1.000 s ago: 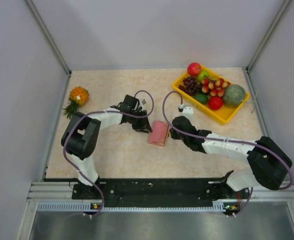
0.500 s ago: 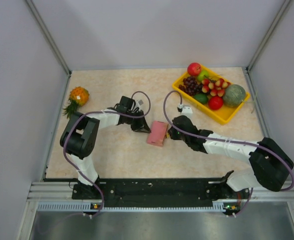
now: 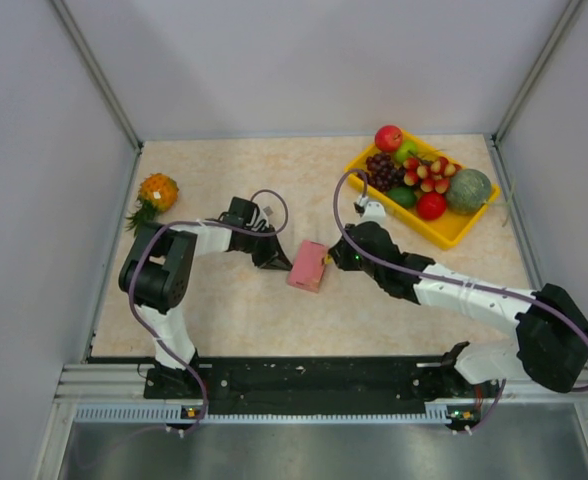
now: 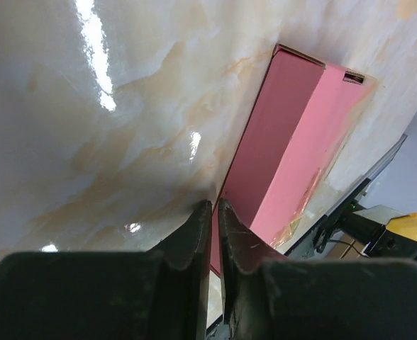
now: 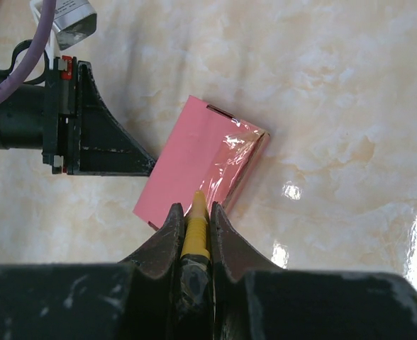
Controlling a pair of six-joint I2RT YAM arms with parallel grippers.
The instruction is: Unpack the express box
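Firmly, right gripper (image 5: 194,210) holds yellow knife (image 5: 195,232) against express box (image 5: 187,159)

My left fingers (image 4: 194,241) cover the near corner of the express box (image 4: 286,142), so I cannot tell whether they touch it. My right fingers (image 5: 169,234) hide most of the yellow knife (image 5: 196,225), and its blade is too small to make out. The picture's right edge does not cut off the yellow tray (image 4: 414,230).
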